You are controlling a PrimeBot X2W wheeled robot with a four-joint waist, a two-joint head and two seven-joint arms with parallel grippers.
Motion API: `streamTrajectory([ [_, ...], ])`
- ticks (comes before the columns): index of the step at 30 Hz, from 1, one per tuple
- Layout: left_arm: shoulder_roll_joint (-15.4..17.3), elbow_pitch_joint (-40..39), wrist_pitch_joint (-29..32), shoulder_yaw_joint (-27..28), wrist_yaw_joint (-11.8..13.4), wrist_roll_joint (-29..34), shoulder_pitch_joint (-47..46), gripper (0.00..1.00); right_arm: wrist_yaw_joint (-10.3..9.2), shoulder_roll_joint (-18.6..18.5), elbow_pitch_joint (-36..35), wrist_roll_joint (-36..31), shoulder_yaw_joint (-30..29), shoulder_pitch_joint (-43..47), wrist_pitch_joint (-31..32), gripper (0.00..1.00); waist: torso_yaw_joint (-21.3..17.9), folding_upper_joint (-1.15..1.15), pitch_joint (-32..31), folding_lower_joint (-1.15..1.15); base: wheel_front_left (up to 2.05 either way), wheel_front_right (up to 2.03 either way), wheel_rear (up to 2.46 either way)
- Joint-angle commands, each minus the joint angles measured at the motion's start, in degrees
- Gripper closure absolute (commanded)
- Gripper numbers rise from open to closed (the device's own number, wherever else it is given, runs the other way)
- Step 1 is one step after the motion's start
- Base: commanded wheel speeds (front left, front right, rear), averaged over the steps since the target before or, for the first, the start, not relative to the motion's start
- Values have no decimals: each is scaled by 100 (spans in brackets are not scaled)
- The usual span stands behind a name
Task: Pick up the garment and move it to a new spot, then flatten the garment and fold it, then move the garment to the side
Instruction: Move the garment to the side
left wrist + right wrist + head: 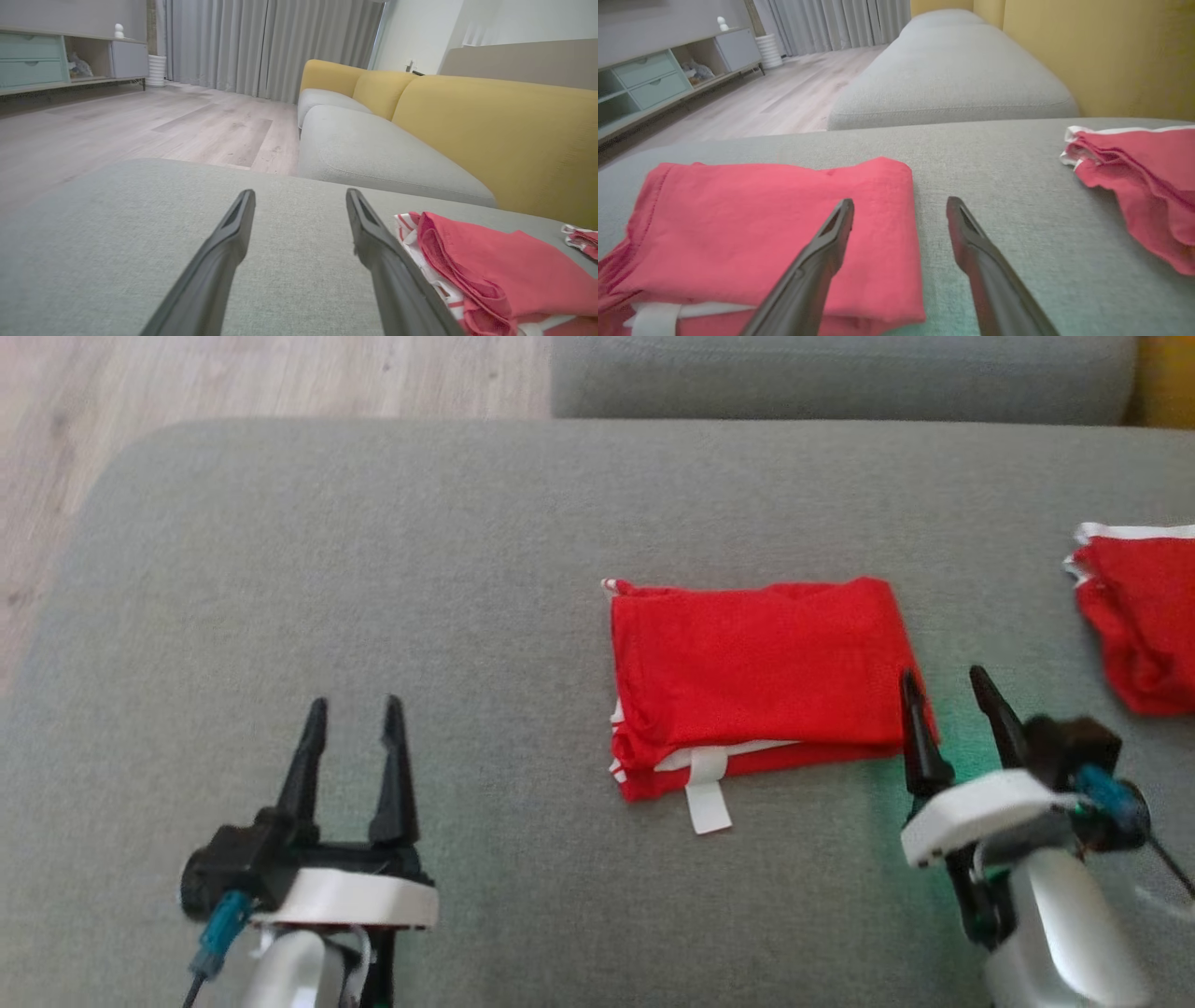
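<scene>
The red garment (756, 663) lies folded at the middle of the grey cushion (373, 569), so moving it aside looks next. At the cushion's near right, the right gripper (941, 677), fingers apart, straddles the garment's edge and needs to close there. The left gripper (356, 702) gapes empty at the near left.
</scene>
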Motion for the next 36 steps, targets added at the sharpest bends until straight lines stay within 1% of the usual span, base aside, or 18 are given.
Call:
streamTrajectory([
  [1, 41, -163, -37, 85, -30, 20, -255, 0, -4, -17, 3, -44, 91, -335, 96, 0, 130, 0, 139, -1, 0, 0, 0],
  [8, 41, -104, -37, -84, -57, -22, -406, 0, -4, -17, 1017, -56, -148, -931, 734, 0, 330, 0, 286, -1, 0, 0, 0],
  [12, 41, -96, -37, -134, -41, -63, -438, 0, -4, -17, 1529, -111, -36, -1152, 1053, 0, 373, 0, 317, -1, 0, 0, 0],
  [13, 41, -104, -37, -137, -35, -73, -443, 0, -4, -17, 1627, -110, 25, -1192, 1116, 59, 376, 0, 320, -1, 0, 0, 0],
  [14, 41, -153, -37, -130, -45, -89, -453, 0, -4, -17, 1698, -180, 96, -1227, 1145, 100, 374, 0, 321, -1, 0, 0, 0],
  [19, 41, -272, -37, -70, -63, -50, -417, 0, -4, -17, 1795, -588, 135, -1336, 940, 100, 269, 0, 228, -1, 0, 0, 0],
  [23, 41, -282, -37, -61, -85, -27, -375, 0, -4, -31, 1646, -1023, 85, -1361, 752, 100, 95, 0, 119, -1, 0, 0, 0],
  [26, 41, -311, -37, -48, -71, -61, -369, 0, -4, -157, 1458, -1336, 278, -1380, 760, 100, -78, 0, 83, -1, 0, 0, 0],
  [30, 41, -352, -37, -65, -63, -52, -396, 0, -4, -580, 1019, -1520, 548, -1493, 905, 100, -282, 0, 116, -1, 0, 0, 0],
  [36, 41, -364, -37, -94, -79, -40, -453, 0, -4, -1558, 283, -1382, 594, -1718, 1368, 100, -493, 0, 326, -1, 0, 0, 0],
])
